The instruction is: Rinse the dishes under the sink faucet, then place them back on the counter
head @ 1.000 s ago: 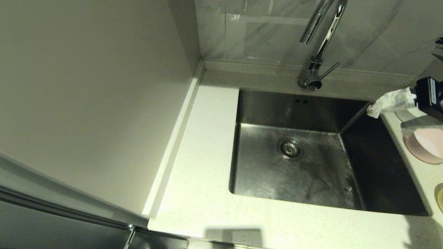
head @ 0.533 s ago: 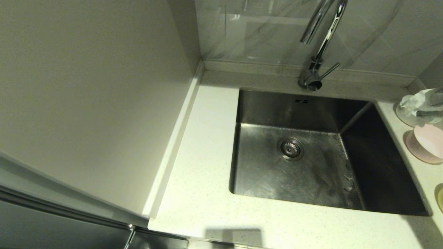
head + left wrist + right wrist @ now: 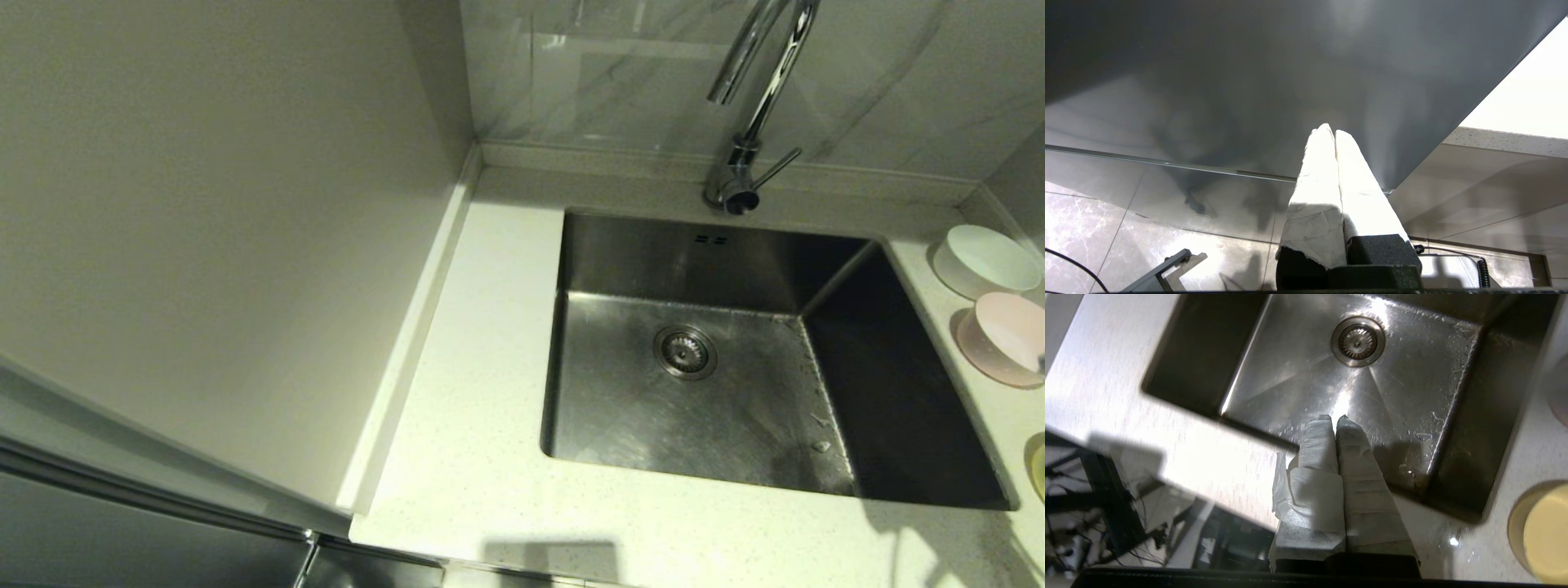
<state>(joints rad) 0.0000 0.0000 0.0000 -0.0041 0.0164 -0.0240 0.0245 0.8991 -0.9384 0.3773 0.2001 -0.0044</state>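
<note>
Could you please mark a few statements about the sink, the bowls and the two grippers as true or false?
1. The sink holds a bowl. False: nothing lies in it.
2. The white bowl and pink bowl stand on the counter to the sink's right. True.
3. Water runs from the faucet. False: no stream shows.
4. The right gripper is shut and empty. True.
5. The left gripper grips the yellow bowl. False: shut on nothing.

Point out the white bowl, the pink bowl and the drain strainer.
white bowl (image 3: 986, 260): head view, on its inner hollow.
pink bowl (image 3: 1006, 335): head view, on its inner hollow.
drain strainer (image 3: 685, 352): head view, on its perforated centre.
</note>
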